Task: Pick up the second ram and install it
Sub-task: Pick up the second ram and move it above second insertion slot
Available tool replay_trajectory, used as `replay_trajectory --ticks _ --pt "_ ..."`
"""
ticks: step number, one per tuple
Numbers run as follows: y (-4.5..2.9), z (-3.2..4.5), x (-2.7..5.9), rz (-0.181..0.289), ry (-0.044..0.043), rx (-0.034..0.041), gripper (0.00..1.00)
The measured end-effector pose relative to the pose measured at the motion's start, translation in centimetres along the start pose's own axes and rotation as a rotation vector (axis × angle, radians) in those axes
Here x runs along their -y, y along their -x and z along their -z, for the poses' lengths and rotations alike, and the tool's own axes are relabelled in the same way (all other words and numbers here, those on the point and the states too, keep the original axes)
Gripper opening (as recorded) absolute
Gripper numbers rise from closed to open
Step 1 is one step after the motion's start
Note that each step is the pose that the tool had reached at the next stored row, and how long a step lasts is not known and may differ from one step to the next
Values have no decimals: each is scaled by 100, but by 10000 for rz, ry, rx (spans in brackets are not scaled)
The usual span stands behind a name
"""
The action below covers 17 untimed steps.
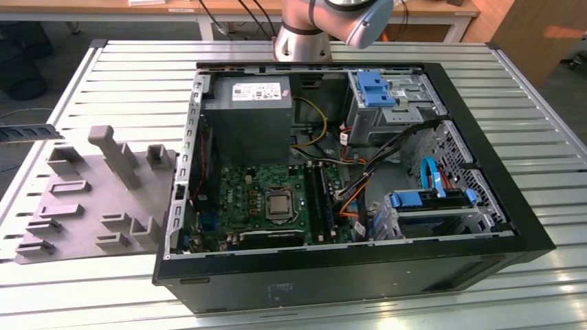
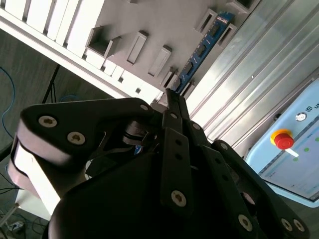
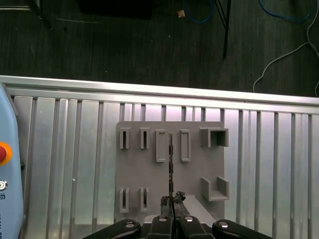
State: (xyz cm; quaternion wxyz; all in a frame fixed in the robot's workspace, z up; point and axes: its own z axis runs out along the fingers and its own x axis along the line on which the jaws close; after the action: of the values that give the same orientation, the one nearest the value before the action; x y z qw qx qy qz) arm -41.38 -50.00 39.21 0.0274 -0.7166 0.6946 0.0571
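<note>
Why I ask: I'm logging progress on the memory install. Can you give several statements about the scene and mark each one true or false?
1. The gripper is shut on the second ram. True.
2. The second ram is seated in a slot on the motherboard. False: the gripper holds it outside the computer case, far toward the exterior view's left.
3. The computer case lies open on the slatted table. True.
4. The gray fixture sits inside the computer case. False: it lies on the slatted table, on the exterior view's left of the case.
</note>
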Motion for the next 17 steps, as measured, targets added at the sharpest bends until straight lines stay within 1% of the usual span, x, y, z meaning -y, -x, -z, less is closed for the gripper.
replay_trajectory --ticks 2,4,11,17 --pt "-1 3 11 1 3 -2 12" --pt "-1 2 43 0 -1 1 12" --pt "-6 10 227 0 5 0 12" --pt "-12 18 415 0 7 1 12"
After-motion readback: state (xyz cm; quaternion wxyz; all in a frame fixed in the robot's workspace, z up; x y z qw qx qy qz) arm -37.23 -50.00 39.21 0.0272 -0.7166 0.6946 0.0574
